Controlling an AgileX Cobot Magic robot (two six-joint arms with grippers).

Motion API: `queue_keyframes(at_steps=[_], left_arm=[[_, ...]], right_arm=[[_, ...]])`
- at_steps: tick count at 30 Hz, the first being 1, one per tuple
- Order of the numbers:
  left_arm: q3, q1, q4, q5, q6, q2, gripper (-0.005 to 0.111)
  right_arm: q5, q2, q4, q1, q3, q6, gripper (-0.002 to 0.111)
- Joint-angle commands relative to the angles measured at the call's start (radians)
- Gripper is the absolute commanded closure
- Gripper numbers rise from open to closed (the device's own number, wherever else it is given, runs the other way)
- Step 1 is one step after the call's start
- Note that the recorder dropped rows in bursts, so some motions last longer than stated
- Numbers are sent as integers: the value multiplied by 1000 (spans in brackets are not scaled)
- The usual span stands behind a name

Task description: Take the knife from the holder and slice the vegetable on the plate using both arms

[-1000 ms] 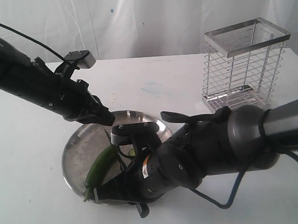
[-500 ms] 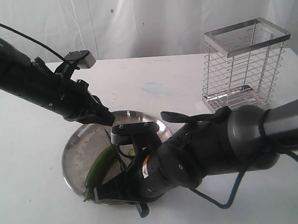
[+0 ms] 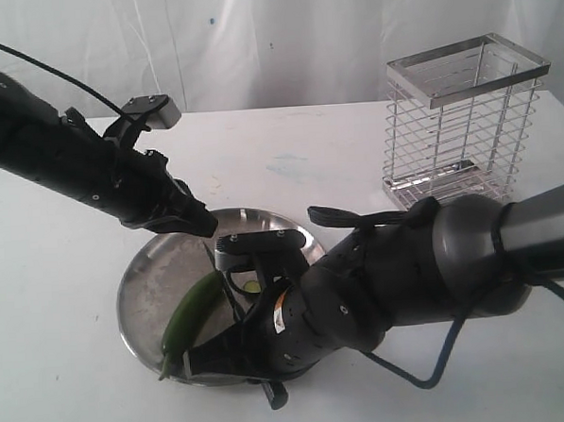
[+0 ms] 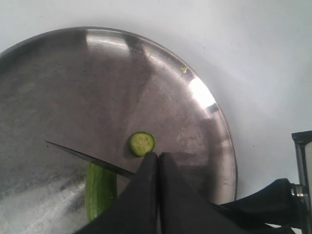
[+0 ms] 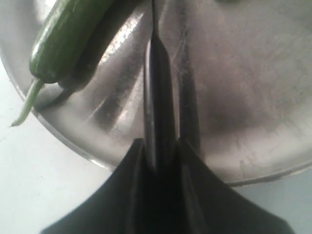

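Gripping the knife (image 5: 156,87) by its black handle with the right gripper (image 5: 158,146), fingers clamped on either side, low over the near rim of the plate (image 5: 229,97). Running the dark blade out across the steel and onto the cut end of the vegetable (image 5: 68,34). Lying lengthwise on the plate, green and curved, thin stem tail poking out past the rim. Sitting just beyond the blade, one round slice (image 4: 142,143), pale inside, apart from the rest. Pressed together and pinching nothing, the left gripper (image 4: 157,158), tips right beside that slice; touching the plate or not, cannot tell. Further out, standing upright on the white table (image 3: 288,154), well apart at the far right, the wire holder (image 3: 462,126).
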Motion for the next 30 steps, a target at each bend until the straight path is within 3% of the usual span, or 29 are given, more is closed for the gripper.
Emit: queue_keyframes(at_steps=[1,11,17,30], left_arm=[[9,1,-13,18,-2,-8,107],[94,1,-20,-103,-2,8,107],[94,1,-131,-104,75,13,107],[94,1,-181,-142,99,15,107]], right_arm=[[-1,-3,0,10,-3,1,108],[-5,-3,0,10,1,1,108],[-3,-3,0,10,1,1,108],[-3,-3,0,10,1,1,108]])
